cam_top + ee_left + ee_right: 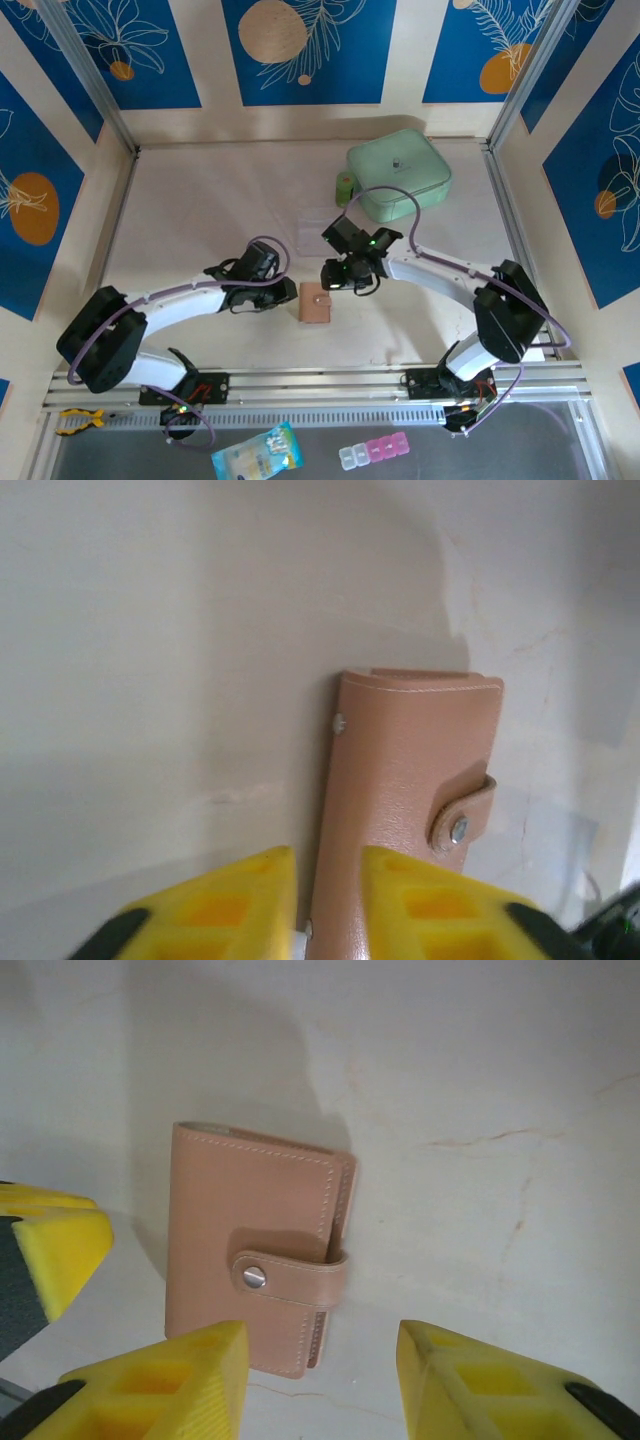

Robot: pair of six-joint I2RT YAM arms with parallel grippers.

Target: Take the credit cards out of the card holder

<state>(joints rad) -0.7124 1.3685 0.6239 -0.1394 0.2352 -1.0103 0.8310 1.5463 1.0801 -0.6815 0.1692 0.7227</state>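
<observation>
Pale table [200, 200], mint-green zip pouch [400, 175] at the far side, right of centre. Tan card holder [315, 303] lies flat near the front middle, folded shut, between the two arms' tips. Left gripper [328, 862] is low at the holder's one long edge, yellow pads narrow, that edge in the gap; can't tell if it's actually pinched. Right gripper [320, 1330] is just beside the other side, jaws well apart, nothing between. Snap tab [290, 1278] fastened.
</observation>
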